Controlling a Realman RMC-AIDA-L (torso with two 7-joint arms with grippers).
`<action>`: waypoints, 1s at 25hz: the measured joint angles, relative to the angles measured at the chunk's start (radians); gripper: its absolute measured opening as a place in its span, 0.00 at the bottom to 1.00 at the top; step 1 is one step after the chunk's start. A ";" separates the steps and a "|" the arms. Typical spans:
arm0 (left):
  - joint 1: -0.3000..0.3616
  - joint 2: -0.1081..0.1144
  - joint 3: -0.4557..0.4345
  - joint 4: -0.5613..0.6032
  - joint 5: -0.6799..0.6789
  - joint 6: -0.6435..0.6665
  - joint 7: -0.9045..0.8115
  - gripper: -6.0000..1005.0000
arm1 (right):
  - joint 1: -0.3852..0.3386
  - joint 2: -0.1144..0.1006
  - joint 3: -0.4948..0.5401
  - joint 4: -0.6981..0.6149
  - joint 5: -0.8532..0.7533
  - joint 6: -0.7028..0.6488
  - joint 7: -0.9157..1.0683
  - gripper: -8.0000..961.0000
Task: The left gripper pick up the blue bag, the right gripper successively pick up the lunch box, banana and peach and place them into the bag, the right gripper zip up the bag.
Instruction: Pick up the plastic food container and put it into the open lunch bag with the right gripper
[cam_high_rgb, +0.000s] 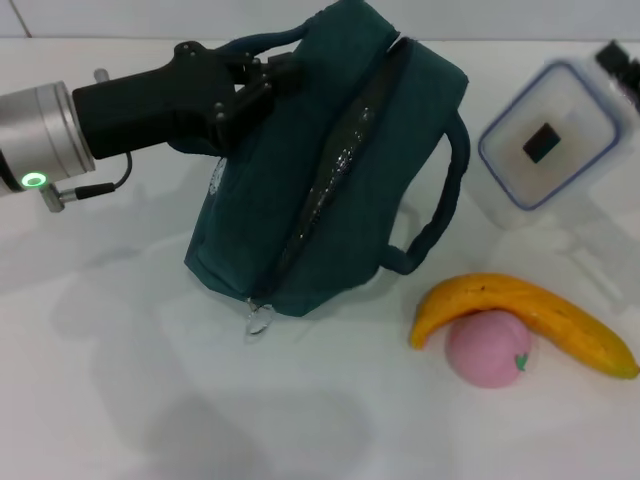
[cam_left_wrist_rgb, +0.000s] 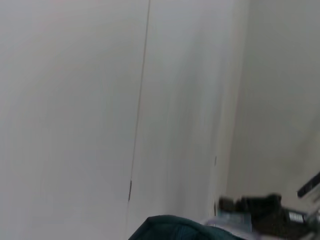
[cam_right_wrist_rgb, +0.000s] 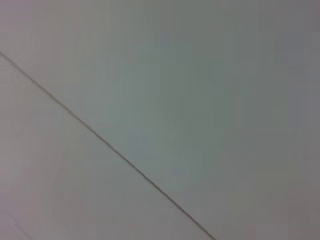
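You are in step 1: the left gripper (cam_high_rgb: 262, 80) has its jaws closed on the side fabric of the blue bag (cam_high_rgb: 330, 180), which sits tilted on the white surface (cam_high_rgb: 120, 400) with its zipper (cam_high_rgb: 335, 170) parted only to a narrow slit showing foil. The right gripper (cam_high_rgb: 622, 68) barely shows at the far right edge, its jaws closed on the lunch box (cam_high_rgb: 545, 145). Judging from this, your next move calls for carrying the lunch box over to the bag's mouth with the right gripper. The banana (cam_high_rgb: 525, 318) lies touching the peach (cam_high_rgb: 487, 348), well apart from the bag. You have open room in front of the bag, less beside the lunch box near the frame edge.
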 joint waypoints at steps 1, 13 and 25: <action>-0.001 -0.002 0.000 -0.002 0.005 -0.007 0.000 0.05 | 0.008 0.001 0.002 -0.016 0.002 -0.009 -0.012 0.14; -0.010 -0.032 0.000 -0.007 0.031 -0.097 0.011 0.05 | 0.176 -0.003 0.002 -0.147 0.051 -0.130 -0.019 0.10; -0.011 -0.050 0.004 -0.009 0.028 -0.112 0.063 0.05 | 0.320 0.002 -0.131 -0.175 0.058 -0.001 -0.010 0.10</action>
